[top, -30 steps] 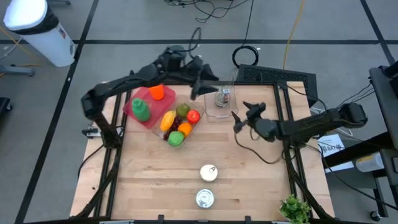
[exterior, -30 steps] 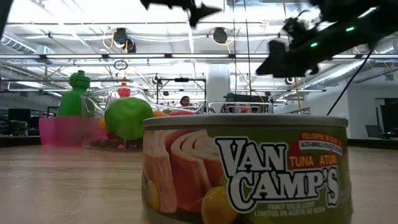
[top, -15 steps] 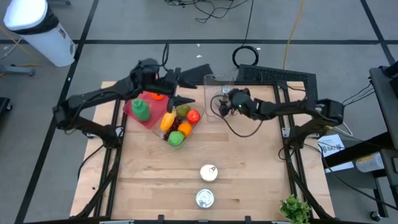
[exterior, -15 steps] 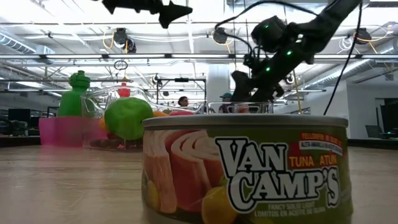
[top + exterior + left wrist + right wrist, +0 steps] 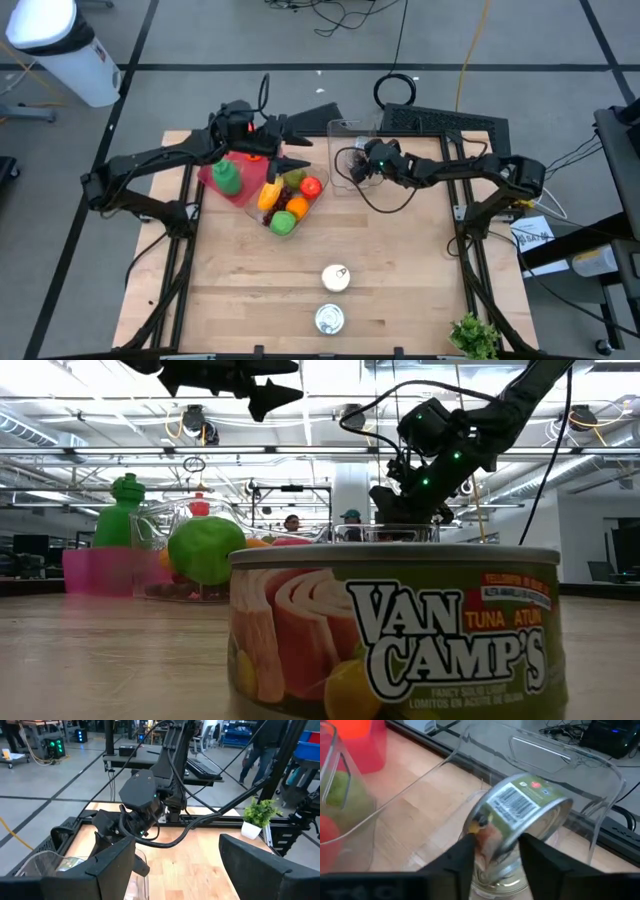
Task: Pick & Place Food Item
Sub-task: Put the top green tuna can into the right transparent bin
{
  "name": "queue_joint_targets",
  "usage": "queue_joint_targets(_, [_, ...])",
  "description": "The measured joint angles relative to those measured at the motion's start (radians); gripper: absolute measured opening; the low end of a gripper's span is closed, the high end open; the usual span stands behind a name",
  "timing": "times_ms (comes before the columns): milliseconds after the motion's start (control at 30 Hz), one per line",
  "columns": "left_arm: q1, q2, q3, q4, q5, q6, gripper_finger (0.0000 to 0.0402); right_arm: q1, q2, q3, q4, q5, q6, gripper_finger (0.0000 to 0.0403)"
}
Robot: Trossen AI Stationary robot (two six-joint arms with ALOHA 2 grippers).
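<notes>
A silver can with a barcode label (image 5: 520, 812) lies tilted inside a clear plastic container (image 5: 350, 140) at the table's far middle. My right gripper (image 5: 495, 855) reaches into that container (image 5: 600, 775) and is closing on the can (image 5: 360, 160). My left gripper (image 5: 295, 152) hangs open in the air over the far end of a clear bin of toy fruit (image 5: 285, 195), touching nothing. In the left wrist view its fingers (image 5: 192, 870) stand wide apart. Two more cans (image 5: 336, 278) (image 5: 330, 320) stand upright near the table's front edge. My right gripper is drawing its two fingers together at the can's lower edge. The fingers slant down from the table's right side. The can sits tilted with its labelled side up, inside the clear container; its lower end is hidden behind my fingers.
A pink tray (image 5: 212, 175) with a green bottle (image 5: 226, 176) and an orange piece (image 5: 252, 150) sits left of the fruit bin. A Van Camp's tuna can (image 5: 395, 630) fills the front of the low view. Bare wood lies between the bins and the front cans.
My right gripper has swung toward the table's left and far edge, dropped into the clear container and drawn its fingers in on the can. My left gripper has moved toward the table's left and slightly down, staying open.
</notes>
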Motion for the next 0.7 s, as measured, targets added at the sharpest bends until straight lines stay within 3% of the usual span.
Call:
queue_joint_targets(167, [-0.003, 0.000, 0.000, -0.001, 0.000, 0.003, 0.0301, 0.004, 0.000, 0.000, 0.000, -0.004, -0.010, 0.0071])
queue_joint_targets(367, [-0.003, 0.000, 0.000, -0.025, 0.000, 0.004, 0.0301, 0.005, -0.026, 0.000, -0.005, -0.003, -0.020, 0.0046])
queue_joint_targets(533, [-0.003, 0.000, 0.000, -0.051, 0.001, 0.015, 0.0301, 0.019, -0.098, 0.000, -0.016, -0.060, -0.095, 0.0071])
queue_joint_targets(633, [-0.003, 0.000, 0.000, -0.070, 0.001, 0.034, 0.0301, 0.019, -0.152, -0.001, -0.023, -0.146, -0.153, 0.0113])
queue_joint_targets(700, [-0.003, 0.000, 0.000, -0.083, 0.001, 0.045, 0.0301, 0.019, -0.195, -0.001, -0.021, -0.198, -0.285, 0.0151])
